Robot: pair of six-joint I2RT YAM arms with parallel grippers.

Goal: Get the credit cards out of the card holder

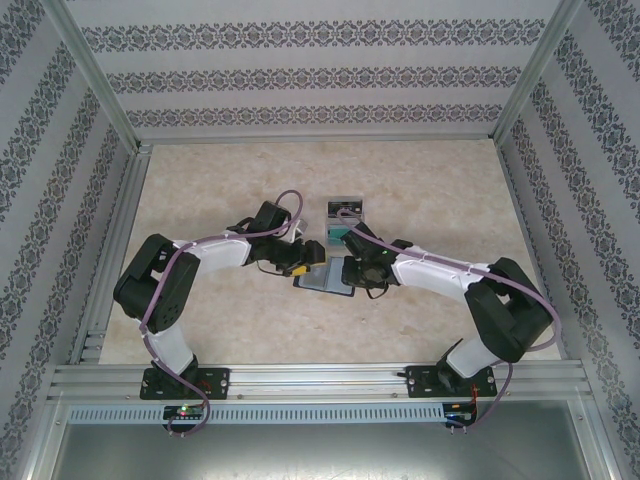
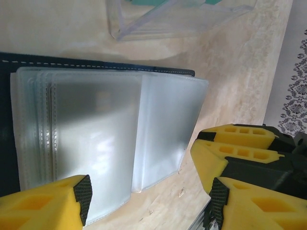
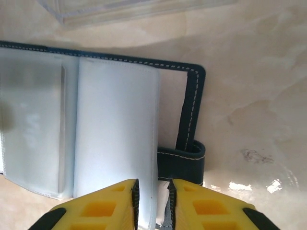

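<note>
Card holder (image 3: 115,124) sleeve between part-open right jaws; left jaws wide open.

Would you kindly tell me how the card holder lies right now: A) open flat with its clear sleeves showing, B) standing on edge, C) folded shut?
A: the card holder lies open on the table, its clear sleeves facing up.

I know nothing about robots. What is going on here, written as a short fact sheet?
card holder: open flat, clear sleeves facing up
left gripper: jaws open, astride the sleeves
right gripper: jaws part open around a sleeve edge
clear tray: beyond the holder, teal card inside
</note>
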